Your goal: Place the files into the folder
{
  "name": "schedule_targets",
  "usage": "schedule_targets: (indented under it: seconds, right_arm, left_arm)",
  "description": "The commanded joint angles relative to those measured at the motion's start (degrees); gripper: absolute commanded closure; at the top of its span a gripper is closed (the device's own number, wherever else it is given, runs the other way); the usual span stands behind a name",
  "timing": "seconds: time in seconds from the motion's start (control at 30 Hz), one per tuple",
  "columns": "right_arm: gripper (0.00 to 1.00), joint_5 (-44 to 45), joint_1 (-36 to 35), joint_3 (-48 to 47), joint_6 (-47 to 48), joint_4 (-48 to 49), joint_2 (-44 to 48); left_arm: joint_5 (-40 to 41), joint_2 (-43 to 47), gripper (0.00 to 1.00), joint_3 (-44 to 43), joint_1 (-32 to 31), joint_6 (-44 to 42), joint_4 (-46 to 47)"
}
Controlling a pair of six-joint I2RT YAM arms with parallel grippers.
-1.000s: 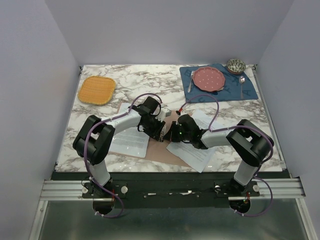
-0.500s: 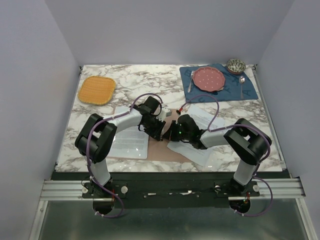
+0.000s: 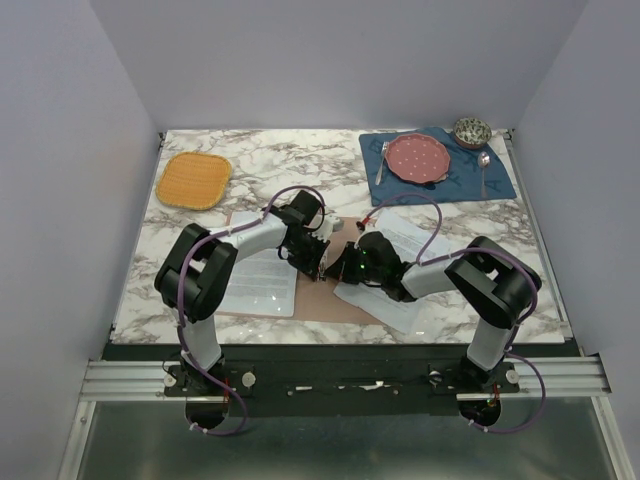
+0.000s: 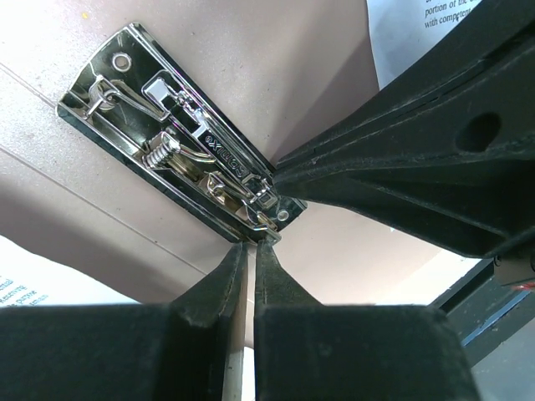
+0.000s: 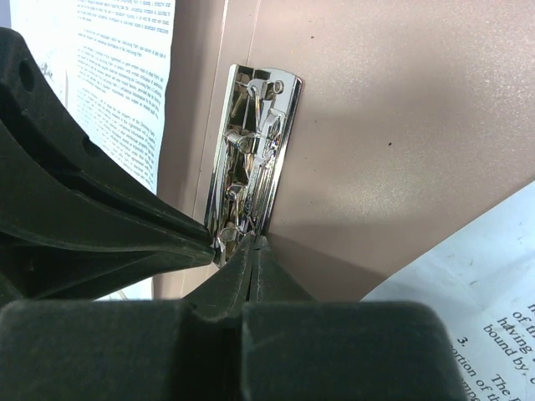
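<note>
Pinkish-brown flat card folder (image 3: 318, 300) lies open mid-frame on the marble table (image 3: 290, 165) in the top view. One white printed paper sheet (image 3: 258, 282) lies on its left half, and another white printed sheet (image 3: 392, 306) crosses its right edge. The left gripper (image 3: 325, 264) and right gripper (image 3: 346, 268) meet over the spine.

Left wrist view: its fingers are closed to a slit, tips at the lower end of the shiny metal clip (image 4: 180, 146).

Right wrist view: its fingers are pressed together, tips touching the clip's near end.

Open pinkish folder (image 3: 325, 303), files (image 3: 258, 283) lying on it
</note>
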State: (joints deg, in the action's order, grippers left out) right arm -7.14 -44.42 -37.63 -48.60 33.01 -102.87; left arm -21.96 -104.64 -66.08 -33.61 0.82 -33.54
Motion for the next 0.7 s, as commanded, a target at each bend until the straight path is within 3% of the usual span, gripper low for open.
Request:
schedule_targets:
  seconds: [0.0, 0.23, 0.67]
  right_arm:
    - [0.99, -0.69, -1.19, 2.47, -0.27, -4.27, -2.07]
    - [0.99, -0.95, -1.54, 2.65, -0.97, -3.22, -2.69]
    - [0.99, 0.10, -1.72, 2.64, -1.76, -4.63, -2.86]
  left_arm:
    - [3.32, -0.66, 0.93, 1.48, -0.67, -1.00, 4.80]
    - [2.18, -1.79, 0.93, -0.70, -0.67, 0.76, 5.68]
    - [-8.01, -0.31, 0.93, -5.28, -0.59, 0.77, 3.75]
